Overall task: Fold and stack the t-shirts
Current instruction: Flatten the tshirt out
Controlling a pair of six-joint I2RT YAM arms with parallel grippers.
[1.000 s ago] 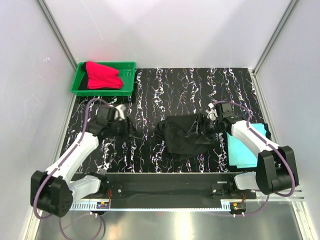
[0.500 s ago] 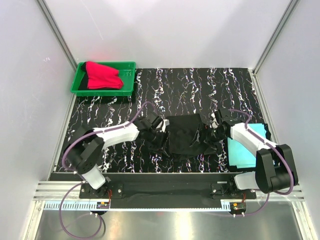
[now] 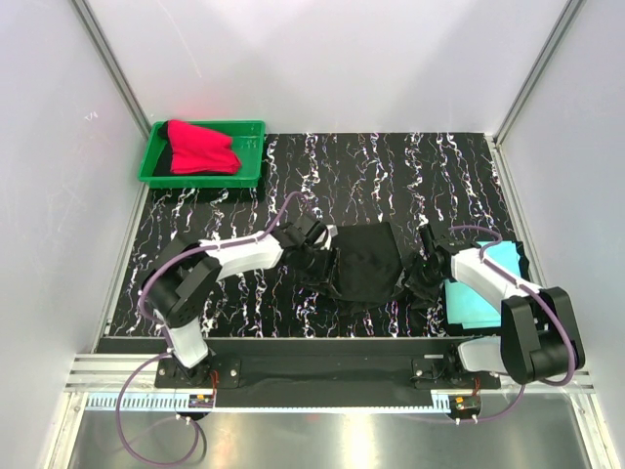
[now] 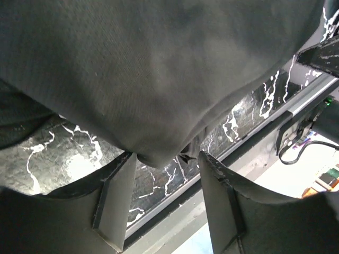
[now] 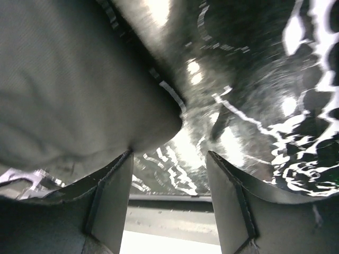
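At mid-frame from the top camera, the black t-shirt (image 3: pixel 366 266) lies bunched on the marbled table (image 3: pixel 391 176), a rumpled rough rectangle. The left gripper (image 3: pixel 317 256) is at the shirt's left edge, its arm stretched across from the lower left. Its jaws are not readable from up here, black on black. The right gripper (image 3: pixel 427 274) is at the shirt's right edge, low over the cloth, and I cannot tell its state in this view either. The turquoise t-shirt (image 3: pixel 469 308) lies flat at the right of the frame, just beside the black one and partly under the right arm. The red t-shirt (image 3: pixel 200 147) is heaped in the green tray (image 3: pixel 205 180) at upper left, well apart from both arms.

Left wrist view: the left gripper (image 4: pixel 167 159) is about half open. Both fingers (image 4: pixel 114 196) are apart, with table showing between them. The black t-shirt fills the upper frame. A rounded fold dips down to the fingertips and sits in the gap, not pinched. The table edge runs along the lower right.

Right wrist view: the right gripper (image 5: pixel 169 153) has its jaws parted too, with nothing clamped. The black t-shirt takes the upper left of the frame. Its rounded edge reaches the tip of the finger (image 5: pixel 111 196) at frame left, and the other finger is clear of cloth. Glossy table covers the right half.
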